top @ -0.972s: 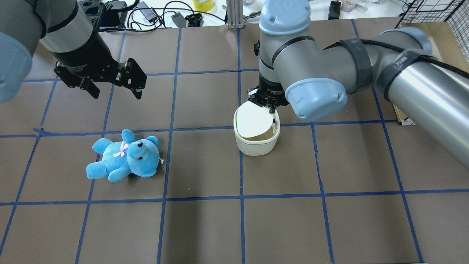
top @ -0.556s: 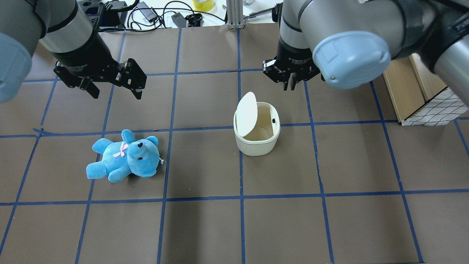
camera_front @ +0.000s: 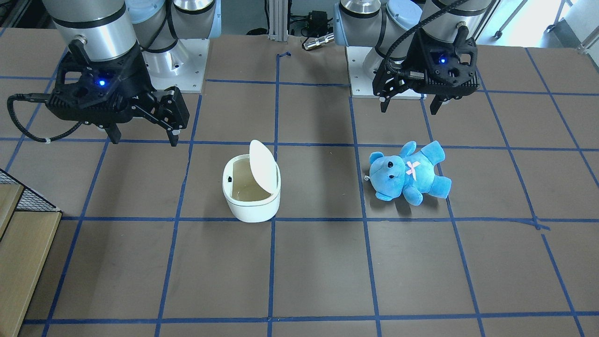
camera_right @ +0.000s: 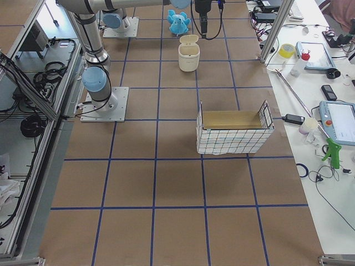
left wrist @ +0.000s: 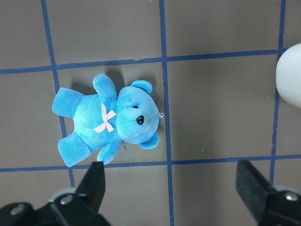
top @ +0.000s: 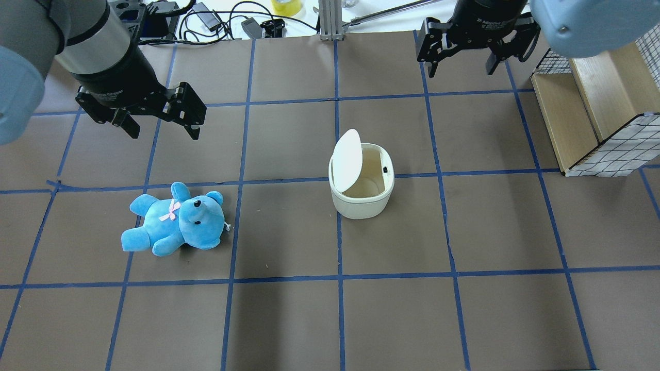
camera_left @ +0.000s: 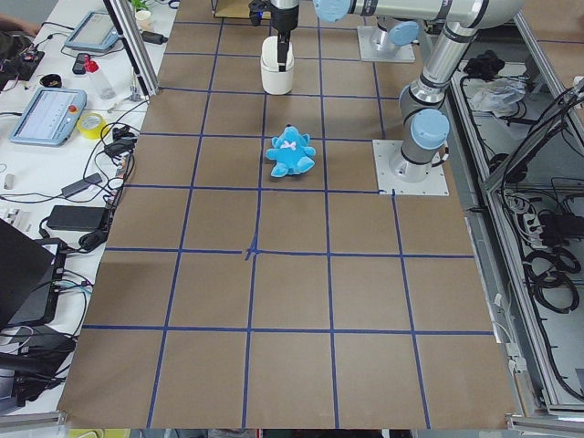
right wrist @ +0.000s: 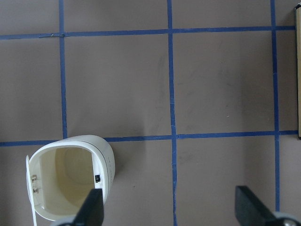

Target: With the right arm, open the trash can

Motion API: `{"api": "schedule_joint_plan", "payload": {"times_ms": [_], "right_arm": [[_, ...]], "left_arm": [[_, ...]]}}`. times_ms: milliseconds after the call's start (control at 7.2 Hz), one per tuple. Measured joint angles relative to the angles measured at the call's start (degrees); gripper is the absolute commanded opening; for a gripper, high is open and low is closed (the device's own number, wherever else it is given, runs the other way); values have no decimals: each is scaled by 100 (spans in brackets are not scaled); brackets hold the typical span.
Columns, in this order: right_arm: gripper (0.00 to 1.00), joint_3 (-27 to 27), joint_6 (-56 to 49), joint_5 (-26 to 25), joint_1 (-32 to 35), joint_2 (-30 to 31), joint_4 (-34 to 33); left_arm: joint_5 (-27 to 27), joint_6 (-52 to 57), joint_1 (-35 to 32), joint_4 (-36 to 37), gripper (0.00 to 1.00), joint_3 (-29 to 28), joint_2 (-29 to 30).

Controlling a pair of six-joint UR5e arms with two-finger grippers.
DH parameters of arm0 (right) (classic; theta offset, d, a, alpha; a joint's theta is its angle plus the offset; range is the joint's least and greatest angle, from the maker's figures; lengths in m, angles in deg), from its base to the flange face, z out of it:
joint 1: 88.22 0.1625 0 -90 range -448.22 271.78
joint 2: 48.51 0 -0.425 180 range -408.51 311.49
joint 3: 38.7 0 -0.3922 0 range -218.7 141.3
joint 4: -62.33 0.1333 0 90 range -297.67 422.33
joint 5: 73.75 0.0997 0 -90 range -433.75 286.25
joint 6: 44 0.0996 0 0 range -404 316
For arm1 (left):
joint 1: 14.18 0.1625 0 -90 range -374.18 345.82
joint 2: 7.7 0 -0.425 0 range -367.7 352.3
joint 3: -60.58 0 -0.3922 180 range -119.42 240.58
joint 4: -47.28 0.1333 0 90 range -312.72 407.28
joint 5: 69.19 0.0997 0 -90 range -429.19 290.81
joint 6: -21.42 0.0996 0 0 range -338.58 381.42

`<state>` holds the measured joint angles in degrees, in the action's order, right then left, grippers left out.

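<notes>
Right black two-finger gripper (top: 460, 69) is hanging wide open and empty, well apart from your small white rounded-square plastic trash can (top: 361, 206), which is sitting upright on the brown taped table (top: 289, 319) with its flat lid (top: 346, 157) tipped up; left gripper (top: 165, 134) is hovering open too

This is a robotics lab. A left arm (camera_left: 424, 128) and a right arm (camera_right: 94, 77) stand bolted on base plates (camera_right: 113, 111) to a brown table (camera_right: 177, 194) marked with a blue tape grid (top: 339, 247). Aluminium posts (camera_left: 129, 46) frame the table. Side benches hold a tablet (camera_left: 47, 116), a teach pendant (camera_right: 339, 121), a tape roll (camera_left: 90, 125) and loose cables (camera_left: 105, 151).
</notes>
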<state>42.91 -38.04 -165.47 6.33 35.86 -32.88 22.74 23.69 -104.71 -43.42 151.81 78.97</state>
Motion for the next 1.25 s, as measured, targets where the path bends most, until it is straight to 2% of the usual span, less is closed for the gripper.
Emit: {"api": "schedule_joint_plan", "payload": {"times_ms": [1250], "right_arm": [[100, -16, -7, -52, -14, 126, 29]], "left_arm": [[0, -1, 0, 0, 100, 0, 0]]}}
